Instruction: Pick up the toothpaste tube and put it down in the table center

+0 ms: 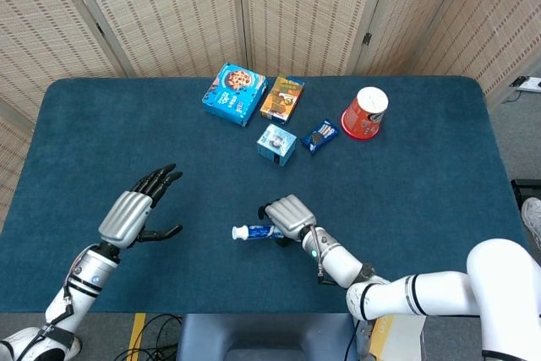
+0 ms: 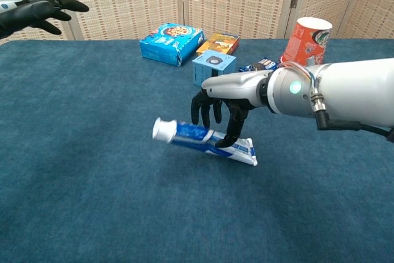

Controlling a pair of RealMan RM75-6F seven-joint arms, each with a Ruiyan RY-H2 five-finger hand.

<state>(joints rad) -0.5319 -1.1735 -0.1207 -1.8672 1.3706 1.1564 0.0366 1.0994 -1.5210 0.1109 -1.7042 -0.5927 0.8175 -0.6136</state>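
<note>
Near the middle of the blue counter [image 1: 423, 166], toward its front edge, the right robot hand [image 1: 287, 216] lets go of the toothpaste tube [image 1: 254, 232], its dark fingers [image 2: 234, 129] opened just above the tube's back half. In the chest view the tube lies nearly flat, its white cap [image 2: 164, 129] pointing to the left and slightly raised, its crimped end [image 2: 249, 152] low at the carpeted surface under the fingertips; whether that end actually touches the counter cannot be told. The silver back of the right robot hand faces up, and the white forearm runs off to the right with a small green light on the wrist.

Well apart from it, to the left, the left robot hand [image 1: 135, 213] hangs released above the counter, palm turned inward, fingers spread and stretched forward, holding nothing. In the chest view only its dark fingers show at the upper left corner.

Farther back, a cluster of goods stands near the far edge: a small light-blue box [image 1: 276, 143] closest to the tube, a dark blue snack packet [image 1: 320, 135] just beside it to the right, and a red paper cup [image 1: 364, 113] standing beyond that. Behind the small box sit a blue cookie box [image 1: 234, 93] and an orange box [image 1: 282, 98], side by side. A woven folding screen [image 1: 279, 6] closes off the background.
</note>
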